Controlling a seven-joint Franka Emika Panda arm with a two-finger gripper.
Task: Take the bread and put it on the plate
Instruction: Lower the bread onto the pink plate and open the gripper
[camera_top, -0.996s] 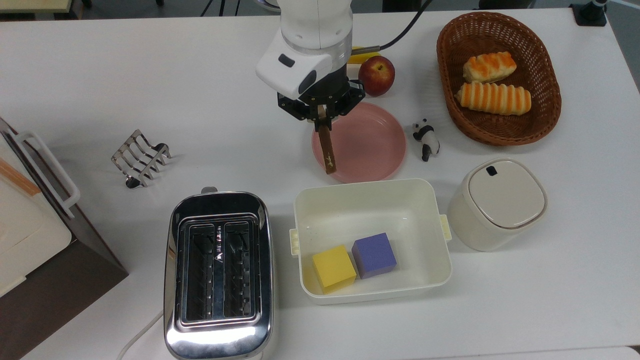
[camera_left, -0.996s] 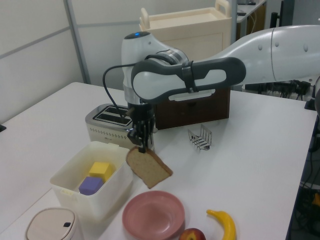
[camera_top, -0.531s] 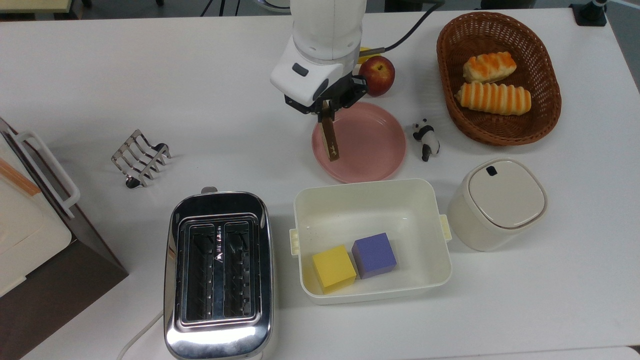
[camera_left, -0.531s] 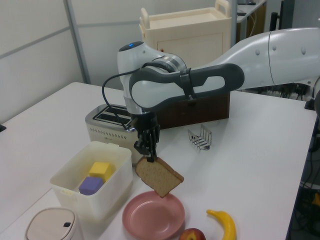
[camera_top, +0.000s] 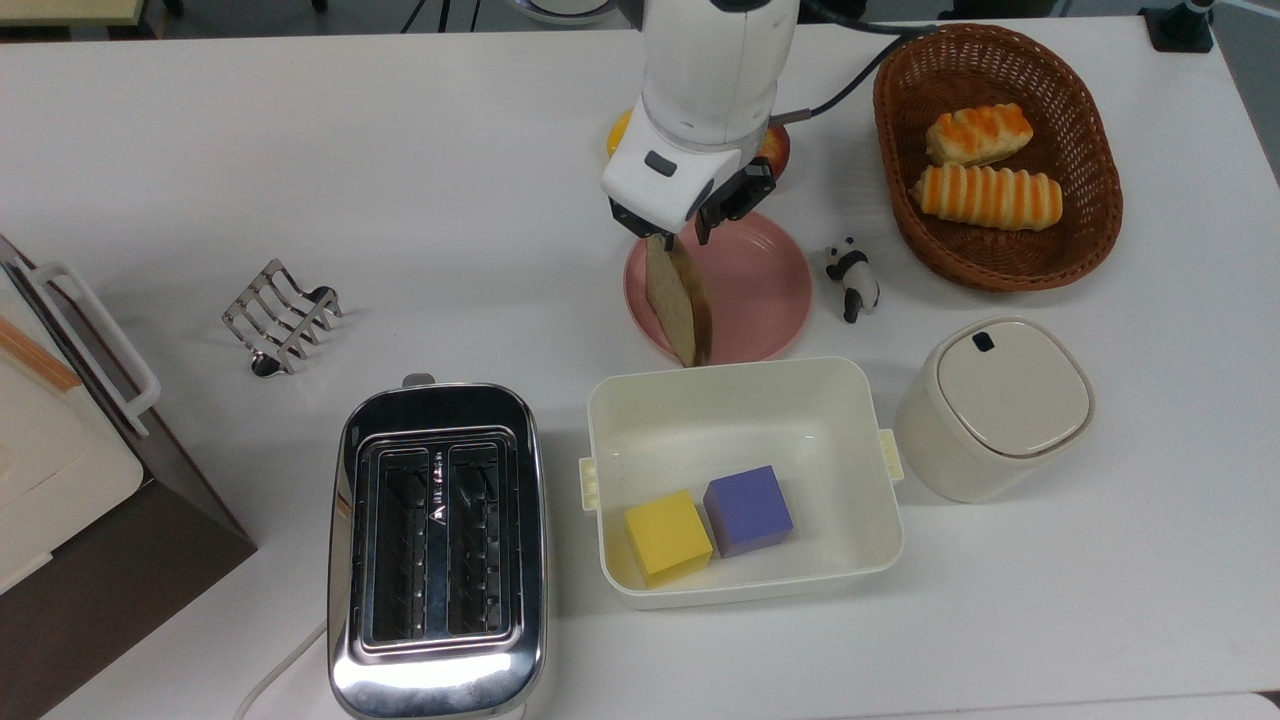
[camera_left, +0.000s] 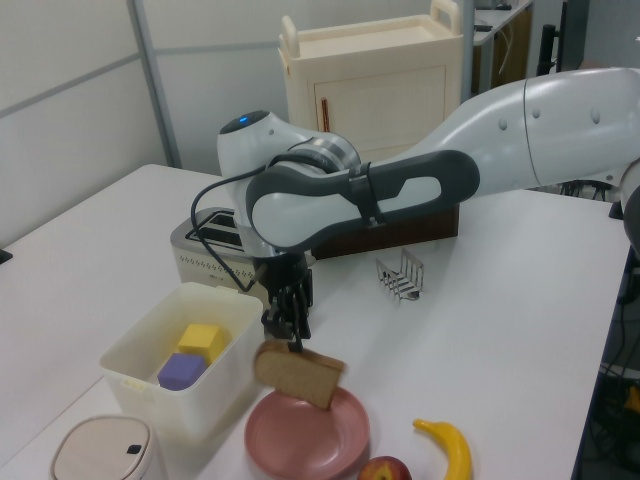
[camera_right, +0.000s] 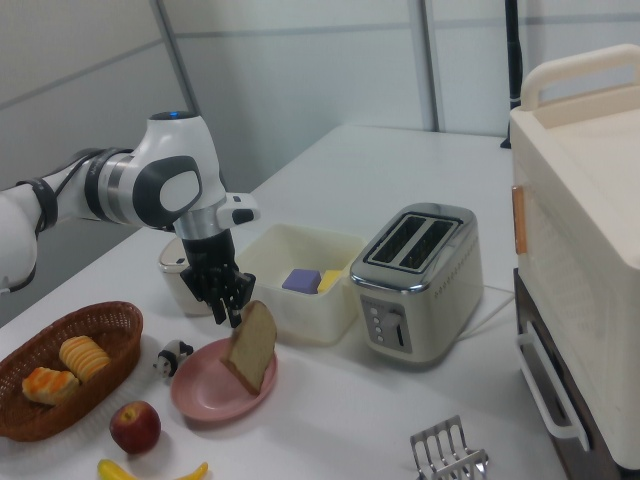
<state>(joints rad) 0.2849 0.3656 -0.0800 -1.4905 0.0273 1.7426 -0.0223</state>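
Observation:
The bread (camera_top: 680, 300) is a speckled tan slice with a dark crust. It leans at a slant over the left part of the pink plate (camera_top: 760, 290). My gripper (camera_top: 668, 237) is right above it, opening at the slice's upper edge. In the left view the bread (camera_left: 297, 375) tilts under the gripper (camera_left: 295, 343), above the plate (camera_left: 320, 445). The right view has the bread (camera_right: 252, 345) with its lower edge down at the plate (camera_right: 200, 400) and the gripper (camera_right: 238, 318) at its upper corner. Whether the slice touches the plate I cannot tell.
A white tub (camera_top: 600, 420) with two blocks stands just below the plate in the top view. A panda figure (camera_top: 852, 278) and a basket (camera_top: 1000, 283) of rolls lie to the plate's right, an apple (camera_right: 135, 427) and banana (camera_left: 450, 450) beyond it. Toaster (camera_top: 437, 545), canister (camera_top: 1005, 405), toast rack (camera_top: 280, 315).
The arm has moved toward the top view's right and come lower over the plate. The bread has swung from hanging edge-on to a slanted lean showing its face.

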